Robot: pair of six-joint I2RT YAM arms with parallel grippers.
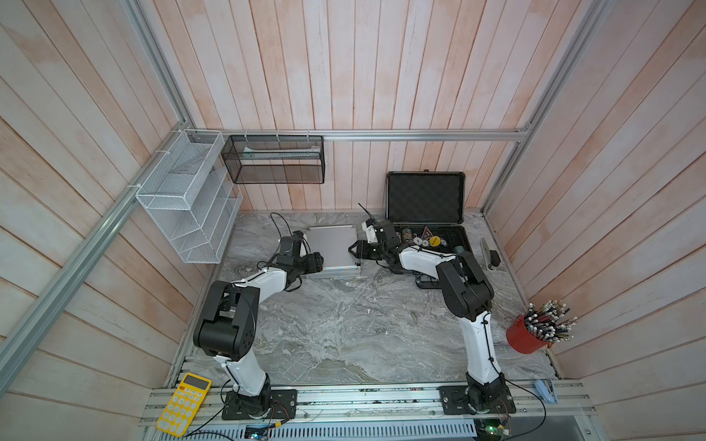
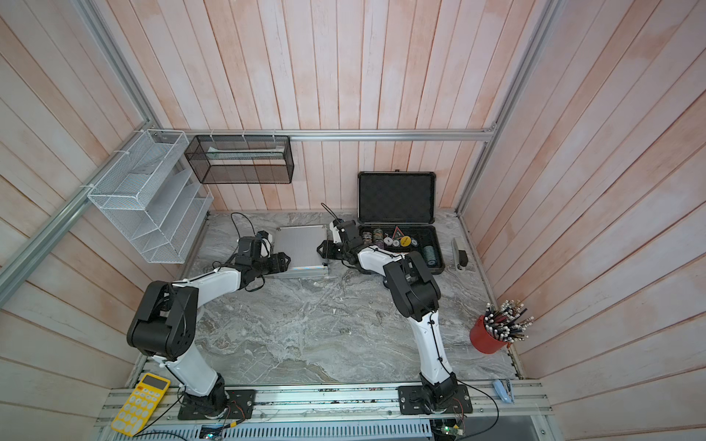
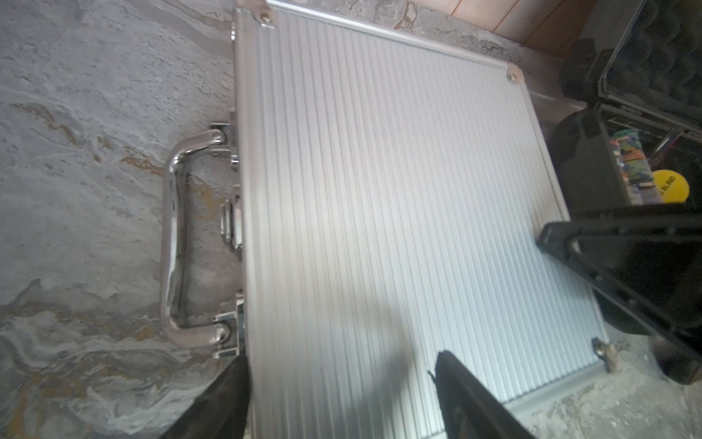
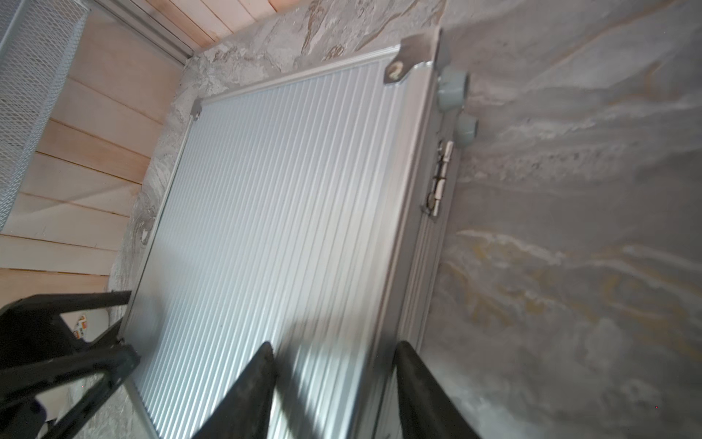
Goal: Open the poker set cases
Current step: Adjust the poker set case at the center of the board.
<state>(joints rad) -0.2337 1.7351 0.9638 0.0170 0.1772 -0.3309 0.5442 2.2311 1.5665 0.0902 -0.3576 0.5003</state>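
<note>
Silver case: ribbed aluminium, shut, flat on the table between both hands.
Dark case: open, just right of it, lid upright against the back wall.
Handle side: handle and latch face the robot's left; latch freed or not, cannot tell.
Hinge line: hinge on the right edge, running near to far; lid likely swings up rightward.
Left hand: released, fingers spread over the near left corner, nearer the latch.
Right hand: parted, grasping nothing, straddling the hinge edge.
Room: bare table to the left and front; right hand and dark case crowd the swing side.
</note>
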